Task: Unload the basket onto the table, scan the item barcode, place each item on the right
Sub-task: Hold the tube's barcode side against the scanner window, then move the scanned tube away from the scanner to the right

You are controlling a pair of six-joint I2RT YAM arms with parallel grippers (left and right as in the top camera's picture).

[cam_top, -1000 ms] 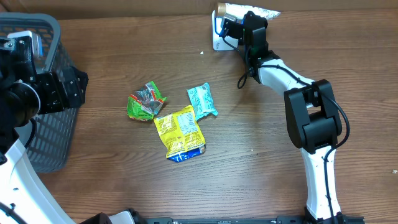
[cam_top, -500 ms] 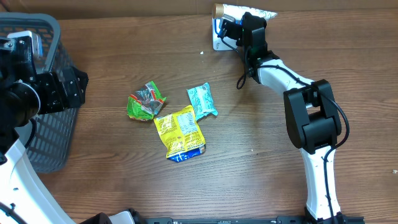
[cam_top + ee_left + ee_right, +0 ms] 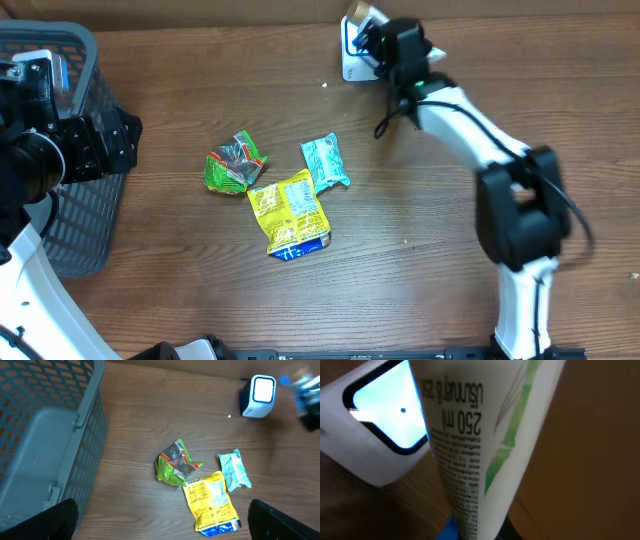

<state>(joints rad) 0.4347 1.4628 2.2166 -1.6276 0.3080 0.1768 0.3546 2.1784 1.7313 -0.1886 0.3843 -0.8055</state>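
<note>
Right wrist view: white-and-green tube held just in front of the scanner window, no barcode visible on this side | scan looks under way, unconfirmed | right gripper jaws clamped on the tube | left gripper jaws wide apart, empty, beside the basket | three packets lie mid-worktop, probably awaiting scanning

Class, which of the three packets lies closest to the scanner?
The light-blue packet, nearest the scanner; the green packet and yellow packet lie farther away.
</note>
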